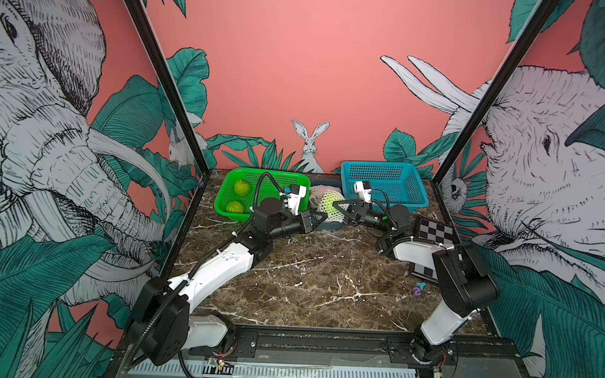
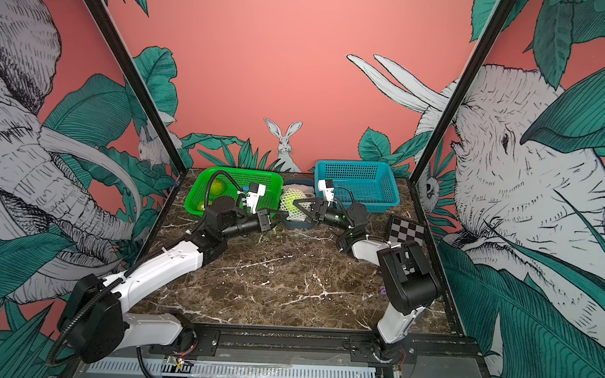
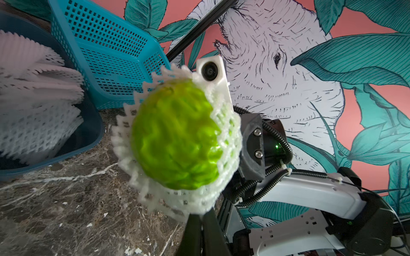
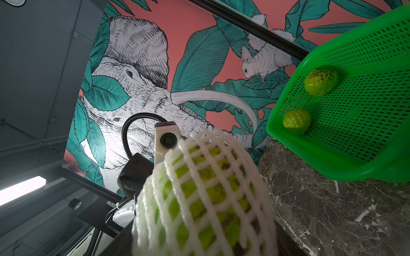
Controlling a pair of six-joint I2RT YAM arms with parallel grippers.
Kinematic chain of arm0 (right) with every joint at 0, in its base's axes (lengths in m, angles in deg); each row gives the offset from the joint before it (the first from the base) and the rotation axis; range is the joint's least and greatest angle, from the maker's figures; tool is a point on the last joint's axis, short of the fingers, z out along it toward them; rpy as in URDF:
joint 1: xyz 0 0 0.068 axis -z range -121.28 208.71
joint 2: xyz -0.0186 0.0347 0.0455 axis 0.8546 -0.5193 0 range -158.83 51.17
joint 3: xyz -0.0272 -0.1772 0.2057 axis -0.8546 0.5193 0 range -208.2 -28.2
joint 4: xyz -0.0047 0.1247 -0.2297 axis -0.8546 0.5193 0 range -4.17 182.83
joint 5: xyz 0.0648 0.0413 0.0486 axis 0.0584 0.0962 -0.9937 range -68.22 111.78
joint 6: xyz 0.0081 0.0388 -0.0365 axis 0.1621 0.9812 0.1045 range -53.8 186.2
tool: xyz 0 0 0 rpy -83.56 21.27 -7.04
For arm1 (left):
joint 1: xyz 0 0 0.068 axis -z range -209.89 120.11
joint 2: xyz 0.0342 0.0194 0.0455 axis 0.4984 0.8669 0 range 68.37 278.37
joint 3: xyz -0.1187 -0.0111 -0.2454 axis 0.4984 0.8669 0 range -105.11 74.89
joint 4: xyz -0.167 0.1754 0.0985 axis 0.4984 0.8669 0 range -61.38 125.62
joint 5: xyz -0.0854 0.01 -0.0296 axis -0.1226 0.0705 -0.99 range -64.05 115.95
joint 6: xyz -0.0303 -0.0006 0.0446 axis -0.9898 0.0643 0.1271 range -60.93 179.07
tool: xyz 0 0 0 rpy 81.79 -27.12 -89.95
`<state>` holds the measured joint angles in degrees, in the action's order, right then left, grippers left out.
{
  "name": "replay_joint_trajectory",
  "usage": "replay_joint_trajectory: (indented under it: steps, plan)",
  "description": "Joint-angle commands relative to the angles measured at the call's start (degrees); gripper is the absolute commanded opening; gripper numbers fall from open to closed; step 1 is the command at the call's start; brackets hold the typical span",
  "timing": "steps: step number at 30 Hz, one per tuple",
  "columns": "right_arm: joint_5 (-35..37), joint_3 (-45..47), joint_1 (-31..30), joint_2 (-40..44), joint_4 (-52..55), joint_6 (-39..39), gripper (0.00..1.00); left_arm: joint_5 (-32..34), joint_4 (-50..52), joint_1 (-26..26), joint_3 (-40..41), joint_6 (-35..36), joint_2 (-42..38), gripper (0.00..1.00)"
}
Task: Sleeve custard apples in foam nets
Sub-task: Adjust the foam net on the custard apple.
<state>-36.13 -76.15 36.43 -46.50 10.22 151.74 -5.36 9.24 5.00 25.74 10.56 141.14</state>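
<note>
Landmark: grey-blue tub (image 1: 330, 227), at the back middle of the marble table (image 1: 308, 283).
Green basket (image 1: 224, 202): just left of the tub; touching it or not, cannot tell.
Bare fruit: two, both at the basket end far from the tub; one custard apple (image 1: 242, 187) behind, second custard apple (image 1: 235, 207) in front, near each other but apart.
Left gripper (image 1: 324, 216): reaches to the tub from its left; fingers (image 3: 193, 235) pressed together in the left wrist view, pinching the fringe of the foam net (image 3: 224, 137) at its lower edge.
Spare foam nets (image 3: 33, 106): piled inside the tub, white, pressed flat.
Third custard apple (image 1: 329, 200): lifted off the table, close to the tub and seen over it in both top views; wrapped by the foam net on the side towards the right arm, bare green skin on the side facing the left wrist camera, net fringe flaring around it.
Right gripper (image 1: 340, 212): comes from the right of the tub; jaws spread wide and clamped on the netted custard apple, one finger on each side.
Blue basket (image 1: 415, 200): just right of the tub, at the back.
Checkerboard (image 1: 434, 231): flat on the table, right of the tub and nearer the front, partly under the right arm.
</note>
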Motion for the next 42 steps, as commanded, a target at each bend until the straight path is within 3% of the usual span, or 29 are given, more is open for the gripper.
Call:
replay_joint_trajectory:
  steps: [1,14,17,21,28,37,40,42]
  plan:
    - [1.18,-0.16,-0.3,0.3,-4.76,2.02,0.72,4.13,5.49,-0.09,-0.89,4.25,-4.68,0.0]
    - [0.75,0.84,-0.91,0.64,-5.26,2.09,0.71,11.5,9.79,-0.39,-0.18,6.58,-7.32,0.0]
    - [1.06,1.03,-1.25,0.45,-5.28,2.13,0.71,12.04,8.92,-0.39,0.08,6.76,-7.9,0.23]
    - [1.21,0.84,-1.27,0.29,-5.21,2.1,0.71,14.75,8.49,-0.36,1.62,6.52,-9.39,0.42]
    - [1.43,0.36,-1.27,0.13,-5.33,2.35,0.71,13.23,7.23,-0.51,2.48,5.88,-8.92,0.41]
    - [1.0,-0.13,-2.14,0.0,-5.33,2.39,0.71,6.87,3.34,-0.48,0.86,4.0,-3.67,0.49]
    - [0.81,-0.22,-2.24,0.13,-5.31,2.29,0.71,8.5,3.21,-0.44,0.97,4.17,-3.84,0.42]
    - [0.67,-0.19,-2.26,0.19,-5.33,2.35,0.71,10.34,4.07,-0.53,1.13,4.55,-4.58,0.31]
